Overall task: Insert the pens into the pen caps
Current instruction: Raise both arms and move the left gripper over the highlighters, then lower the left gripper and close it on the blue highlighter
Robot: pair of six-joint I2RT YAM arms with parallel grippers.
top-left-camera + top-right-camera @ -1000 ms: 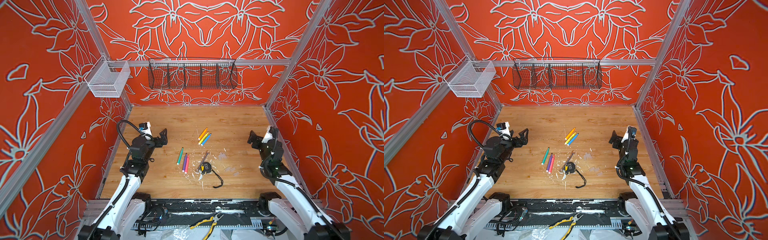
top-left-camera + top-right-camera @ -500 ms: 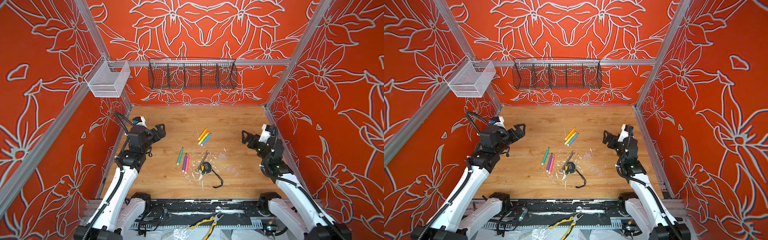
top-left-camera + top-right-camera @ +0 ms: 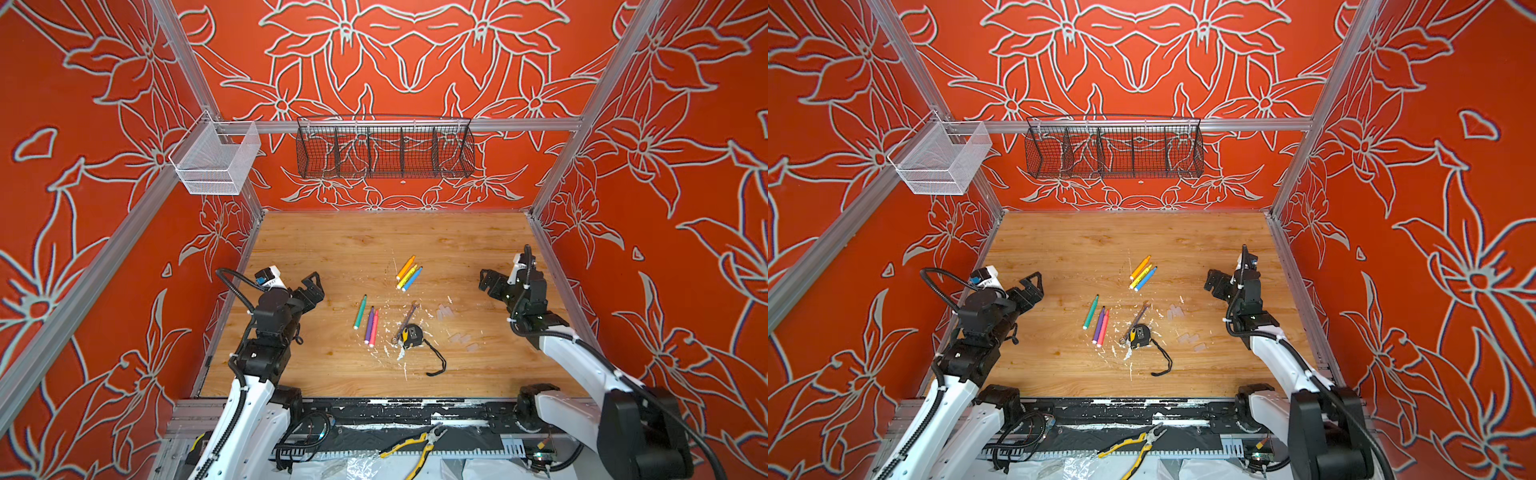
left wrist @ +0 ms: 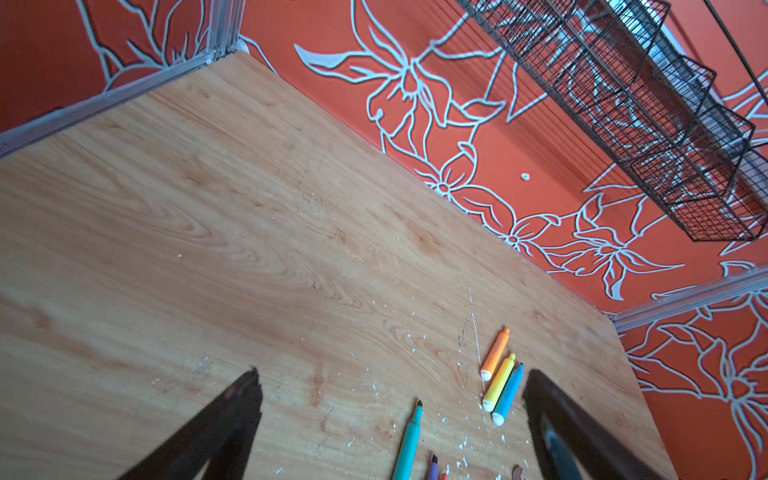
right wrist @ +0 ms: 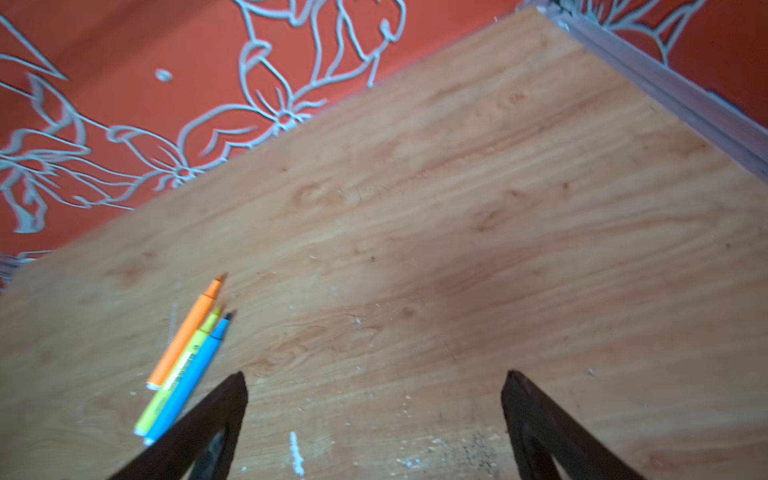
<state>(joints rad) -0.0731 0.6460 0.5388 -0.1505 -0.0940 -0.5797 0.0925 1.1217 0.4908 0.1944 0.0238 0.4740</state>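
Six slim pens lay bare-tipped on the wooden table. In both top views the orange pen, yellow pen and blue pen lay side by side at the centre. The green pen, purple pen and pink pen lay just lower left of them. Faint clear caps sat right of centre. The left gripper and right gripper hung spread wide, holding nothing. Print on the yellow pen was too blurred to read.
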